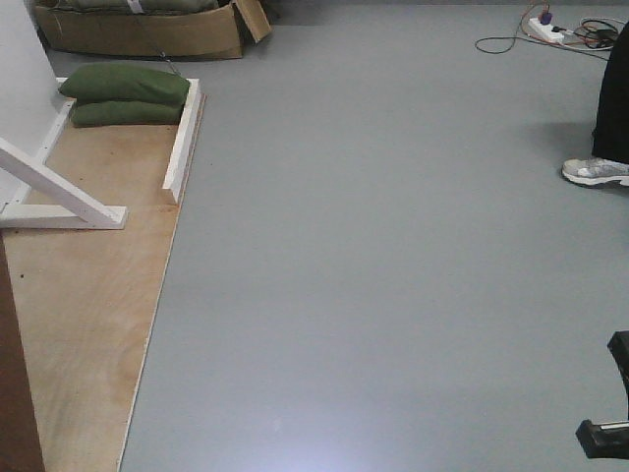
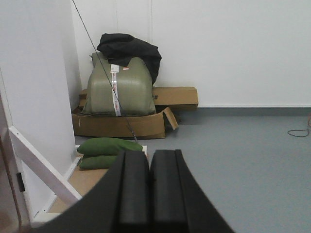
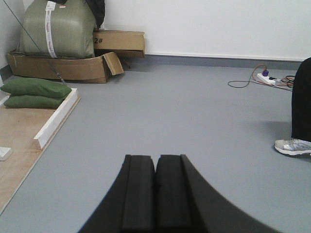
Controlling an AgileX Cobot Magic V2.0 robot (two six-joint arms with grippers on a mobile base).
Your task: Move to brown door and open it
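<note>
Only a sliver of the brown door (image 1: 18, 393) shows, a dark reddish-brown strip at the bottom left edge of the front view; its handle is out of view. A brownish strip (image 2: 7, 165) also shows at the left edge of the left wrist view. My left gripper (image 2: 149, 160) is shut and empty, pointing over the floor toward the sandbags. My right gripper (image 3: 155, 162) is shut and empty above bare grey floor. Neither gripper touches the door.
A plywood base (image 1: 88, 295) with white timber braces (image 1: 59, 197) and rails (image 1: 183, 138) lies left. Green sandbags (image 1: 126, 95) sit on it. Cardboard boxes (image 3: 63, 65) and a green bundle (image 2: 119, 87) stand by the wall. A person's shoe (image 1: 596, 171) and a power strip (image 1: 550, 27) are right.
</note>
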